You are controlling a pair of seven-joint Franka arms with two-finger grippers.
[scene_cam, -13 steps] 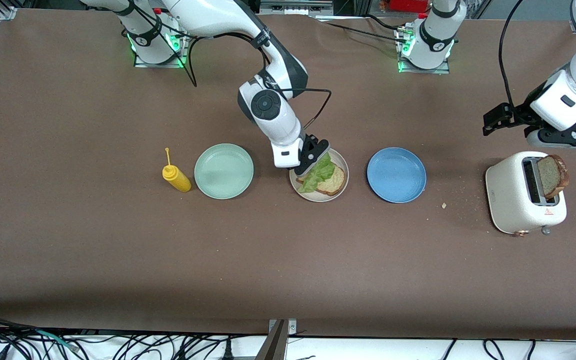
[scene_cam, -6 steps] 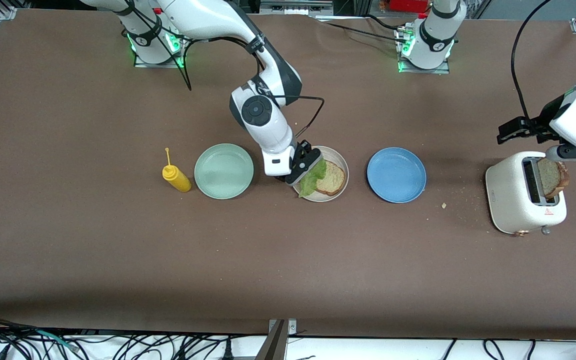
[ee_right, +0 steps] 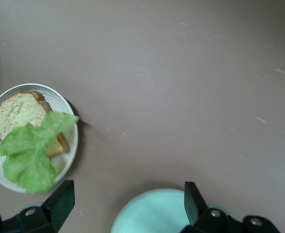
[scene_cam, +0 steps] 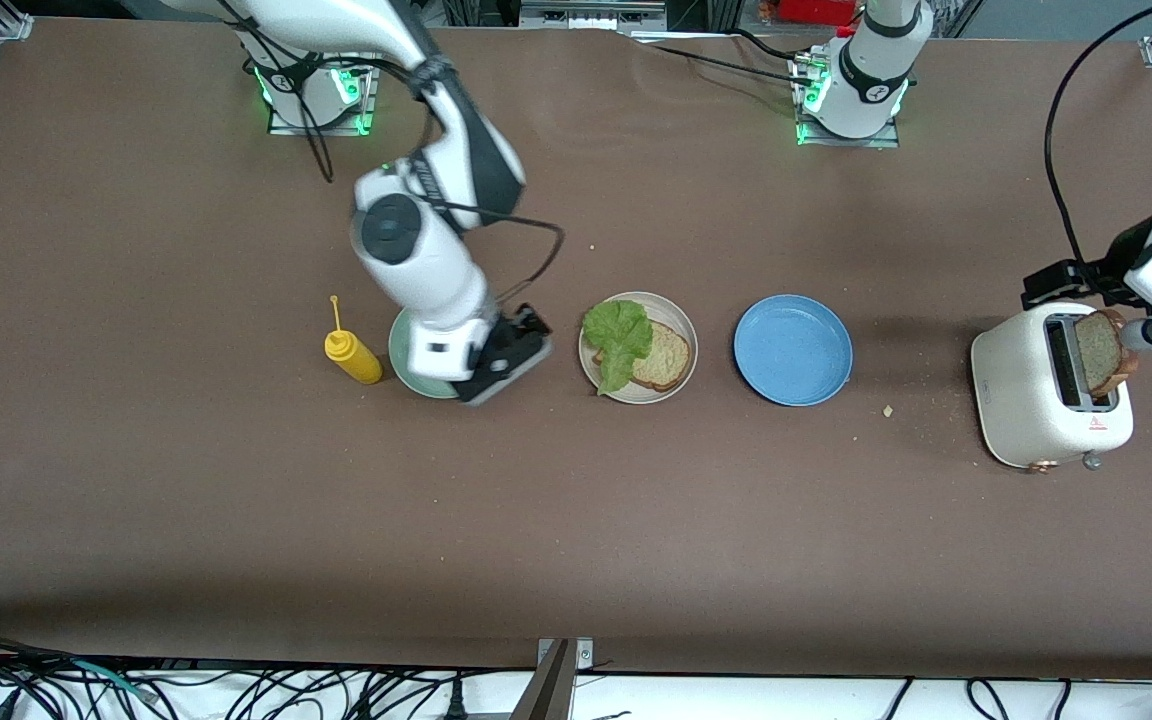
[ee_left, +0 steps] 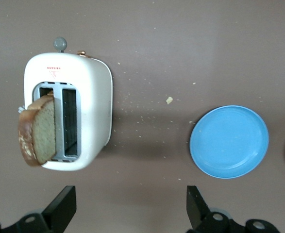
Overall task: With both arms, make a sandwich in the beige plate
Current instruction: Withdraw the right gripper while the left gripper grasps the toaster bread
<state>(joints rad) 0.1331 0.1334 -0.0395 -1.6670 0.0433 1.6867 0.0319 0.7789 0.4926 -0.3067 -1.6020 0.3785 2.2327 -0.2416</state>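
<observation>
Lettuce leaf (scene_cam: 620, 340) lies on bread slice (scene_cam: 664, 358) in beige plate (scene_cam: 681, 325), mid worktop. Right claw (scene_cam: 506, 357) wide open, empty, over mint-green plate (scene_cam: 402, 352). Left claw (ee_left: 127, 209) wide open, empty, above toaster (scene_cam: 1021, 400). I should move across to toaster's slice, then lower, pinch it by crust, lift slowly.

Matt beige plate (scene_cam: 684, 375), glossy white toaster (scene_cam: 1021, 395) (probably plastic).

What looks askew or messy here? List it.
The lettuce leaf lies off-centre on the bread slice, drooping over the beige plate's rim. The slice in the toaster leans outward. Crumbs dot the table nearby.
</observation>
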